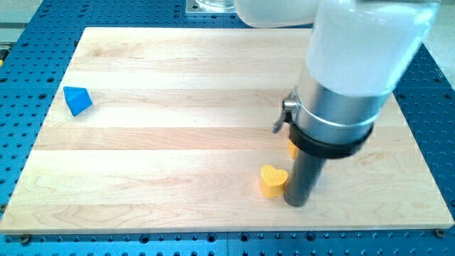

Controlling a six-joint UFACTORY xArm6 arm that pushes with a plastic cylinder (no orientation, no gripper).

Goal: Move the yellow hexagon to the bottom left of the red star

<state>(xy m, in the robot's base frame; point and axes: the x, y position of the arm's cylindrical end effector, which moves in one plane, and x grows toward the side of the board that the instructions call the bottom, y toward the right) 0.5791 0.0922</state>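
Note:
My tip (pixel 296 202) rests on the wooden board (pixel 178 142) at the view's lower right. A yellow heart block (pixel 272 180) lies just to the tip's left, touching or nearly touching the rod. A small sliver of a yellow-orange block (pixel 291 148) shows behind the rod, just above the heart; its shape cannot be made out. No red star shows; the arm's wide body covers much of the board's right side.
A blue triangular block (pixel 77 99) lies near the board's left edge. The board sits on a blue perforated table (pixel 28 43). The arm's grey and white body (pixel 348 85) fills the view's upper right.

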